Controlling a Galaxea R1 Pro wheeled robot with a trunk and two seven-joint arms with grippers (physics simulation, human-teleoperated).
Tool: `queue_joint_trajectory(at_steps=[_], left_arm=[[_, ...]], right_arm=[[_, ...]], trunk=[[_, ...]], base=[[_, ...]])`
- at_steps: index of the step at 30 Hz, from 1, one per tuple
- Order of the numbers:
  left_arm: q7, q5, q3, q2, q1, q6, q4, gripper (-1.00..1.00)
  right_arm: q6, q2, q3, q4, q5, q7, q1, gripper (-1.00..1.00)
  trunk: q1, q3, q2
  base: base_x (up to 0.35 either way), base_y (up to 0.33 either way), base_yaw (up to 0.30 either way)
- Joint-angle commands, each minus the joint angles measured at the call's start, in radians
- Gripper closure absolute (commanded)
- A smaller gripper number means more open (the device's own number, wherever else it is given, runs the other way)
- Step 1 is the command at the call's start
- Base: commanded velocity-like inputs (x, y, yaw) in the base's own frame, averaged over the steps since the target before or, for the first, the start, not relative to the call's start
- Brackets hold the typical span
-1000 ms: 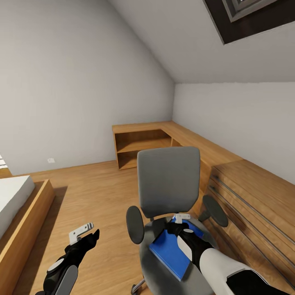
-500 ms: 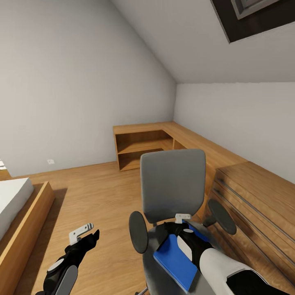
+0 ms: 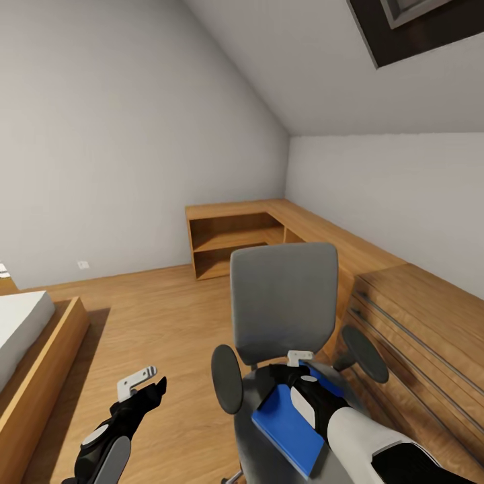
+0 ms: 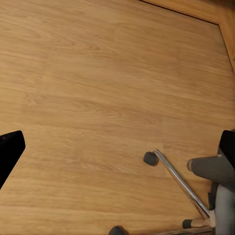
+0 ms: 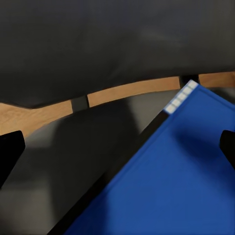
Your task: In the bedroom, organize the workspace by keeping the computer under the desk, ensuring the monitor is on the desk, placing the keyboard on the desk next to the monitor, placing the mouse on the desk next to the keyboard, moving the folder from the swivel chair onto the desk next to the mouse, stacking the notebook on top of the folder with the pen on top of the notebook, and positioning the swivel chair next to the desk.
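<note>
Nothing shifted except left pincer (image 3: 156,384) slightly; right pincer (image 5: 117,147), spread, over folder (image 5: 166,186).

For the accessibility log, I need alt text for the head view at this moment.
The right gripper reaches over the blue folder lying on the seat of the grey swivel chair. The left gripper hangs over the wood floor beside the chair. Behind are low wooden shelving, a wood chest and a bed corner.
</note>
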State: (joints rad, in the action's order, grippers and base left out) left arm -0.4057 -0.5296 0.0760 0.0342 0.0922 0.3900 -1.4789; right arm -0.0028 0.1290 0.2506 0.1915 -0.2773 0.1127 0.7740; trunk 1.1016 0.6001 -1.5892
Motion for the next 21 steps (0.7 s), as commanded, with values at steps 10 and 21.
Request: queue_joint_trajectory(at_steps=[10, 21], left_arm=[[-0.01, -0.01, 0.004, 0.001, 0.001, 0.001, -0.001, -1.0], [-0.011, 0.019, 0.004, 0.001, 0.0, 0.001, -0.001, -1.0]], right_arm=[[0.0, 0.0, 0.009, 0.0, -0.01, 0.005, 0.001, -1.0], [0.0, 0.0, 0.009, 0.0, -0.01, 0.005, 0.001, -1.0]], trunk=[[0.038, 0.032, -0.071], [0.081, 0.067, -0.148]], base=[[0.0, 0.0, 0.0], [0.0, 0.0, 0.0]])
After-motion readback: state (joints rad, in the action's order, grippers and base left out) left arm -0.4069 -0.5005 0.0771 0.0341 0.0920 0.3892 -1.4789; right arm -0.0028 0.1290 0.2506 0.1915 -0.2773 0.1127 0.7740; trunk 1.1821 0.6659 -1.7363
